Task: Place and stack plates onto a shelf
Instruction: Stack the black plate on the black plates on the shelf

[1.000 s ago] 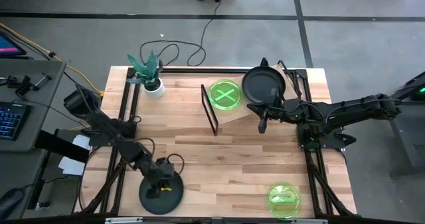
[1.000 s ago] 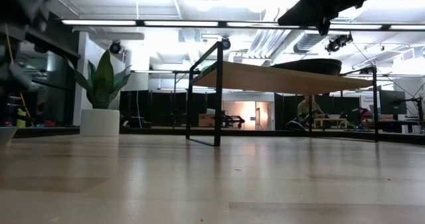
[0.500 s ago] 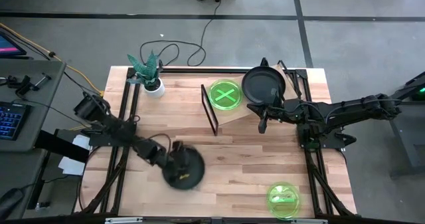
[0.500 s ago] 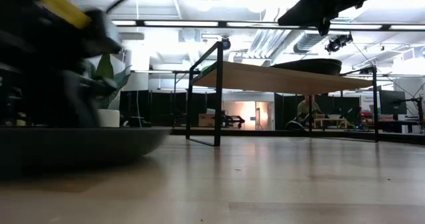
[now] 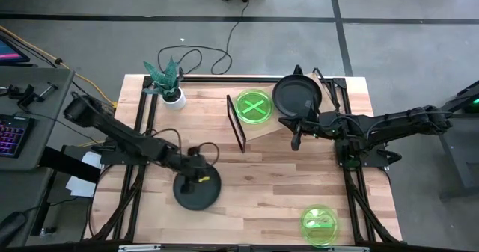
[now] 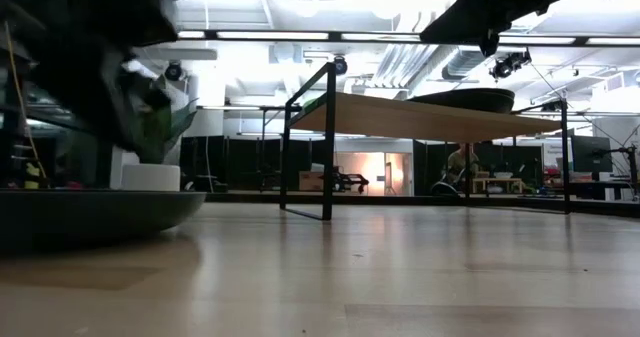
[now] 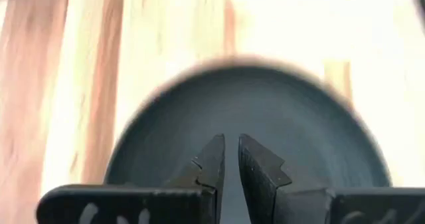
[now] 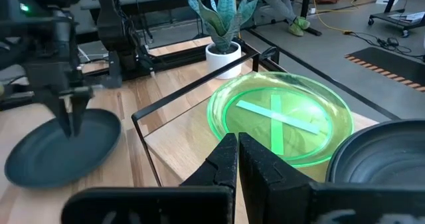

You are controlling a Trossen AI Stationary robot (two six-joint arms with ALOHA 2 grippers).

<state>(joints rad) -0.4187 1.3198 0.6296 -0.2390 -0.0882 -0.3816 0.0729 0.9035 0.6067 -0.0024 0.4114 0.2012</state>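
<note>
A dark grey plate [image 5: 197,194] lies flat on the table left of centre, also showing in the low view [image 6: 90,212]. My left gripper [image 5: 196,179] stands over it with its fingers shut, pointing down into the plate [image 7: 299,137]. The tilted shelf [image 5: 266,130] carries a neon-green plate [image 5: 253,108] and a dark grey plate [image 5: 297,95]. My right gripper [image 5: 296,137] hovers shut above the shelf's near edge, touching nothing. More green plates [image 5: 320,223] sit stacked at the table's near right. My left gripper comes at the dark grey plate from above, its shut fingertips [image 8: 72,127] pointing down. They hover above the plate's inner surface [image 8: 83,132] near its middle. The plate stays flat on the table.
A white pot with a green plant [image 5: 168,84] stands at the far left corner. Black frame rails [image 5: 142,125] run along both table sides. Open wood lies between the plate on the table and the shelf. Cables trail beyond the far edge.
My left gripper swept from the near edge toward the table's middle, first far and right, then back a little left. The dark grey plate slid along the table with it, staying flat. The right arm kept still.
</note>
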